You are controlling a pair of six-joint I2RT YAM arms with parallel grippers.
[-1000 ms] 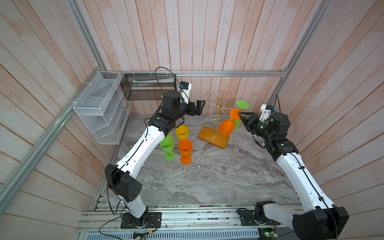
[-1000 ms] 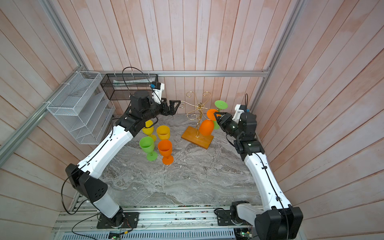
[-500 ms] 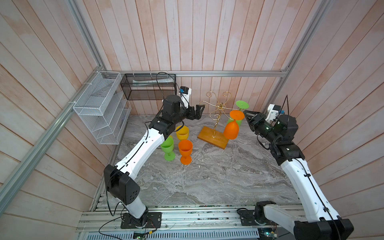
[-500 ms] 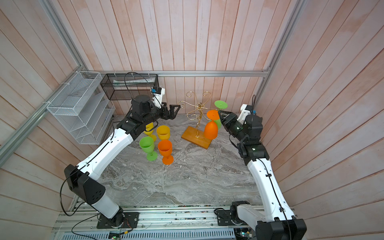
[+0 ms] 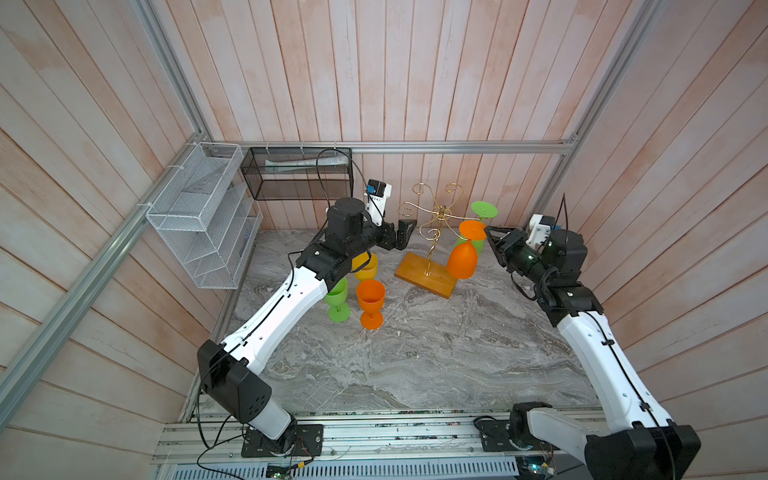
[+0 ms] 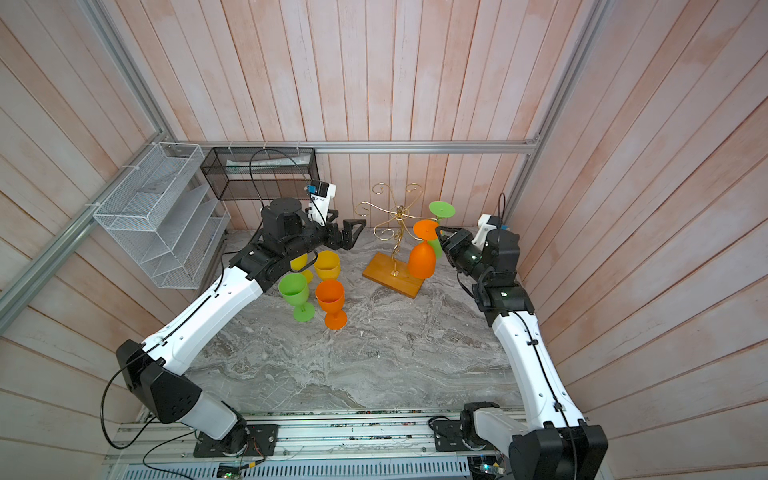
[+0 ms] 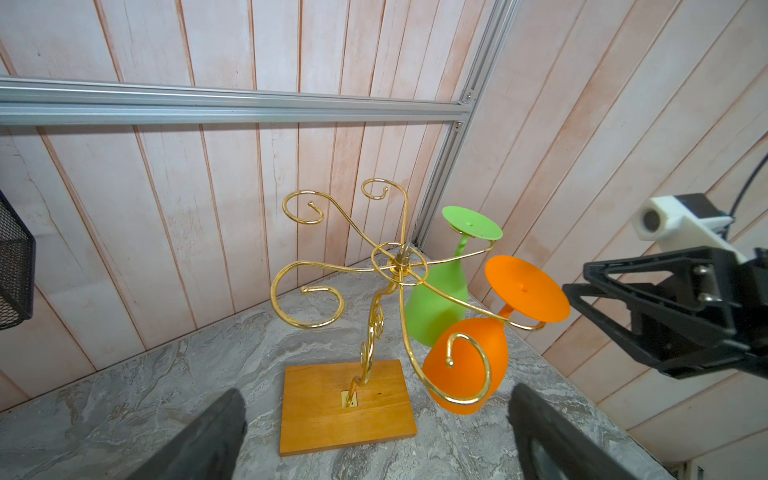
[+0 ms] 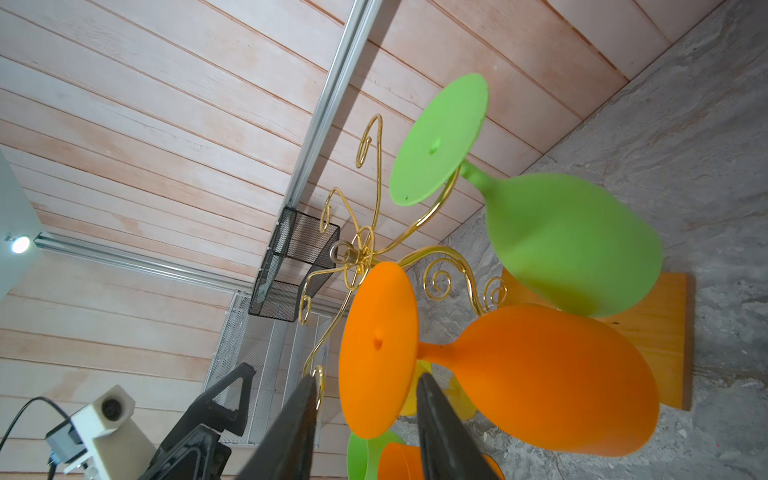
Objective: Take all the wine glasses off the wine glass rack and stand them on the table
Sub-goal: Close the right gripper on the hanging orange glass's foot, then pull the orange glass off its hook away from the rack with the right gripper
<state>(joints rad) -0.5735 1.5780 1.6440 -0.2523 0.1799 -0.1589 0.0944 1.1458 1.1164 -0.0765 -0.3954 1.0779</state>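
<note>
The rack stood toward 1 o'clock on the worktop. Its flat base was broad enough, I judge, to keep the thin wire stem upright under a lopsided load. Two glasses hung from it bowl-down: the orange glass on the arm at about 4 o'clock from the hub, and the green glass on the arm at 3 o'clock. Each hung by its foot, which rested on a wire curl with the stem passing through. A glass would therefore probably have to slide outward along its arm rather than lift straight up.

The right claw pointed in from 3 o'clock, half spread. Its fingers sat on either side of the orange foot's rim with one finger clear of the disc, so it was not clenched on it. The thin disc looked a likelier hold than the wide bowl. The left claw hung fully released at 9 o'clock of the rack, apart from it and holding nothing, perhaps placed to steady the stand.

The right wrist view showed the gap between finger and foot, whereas in both top views the claw merely seemed to meet the glass. The left wrist view showed the curl cradling the foot and the curl's open end. The top right view took in the four standing glasses at 8 o'clock of the rack, which the left wrist view missed.
</note>
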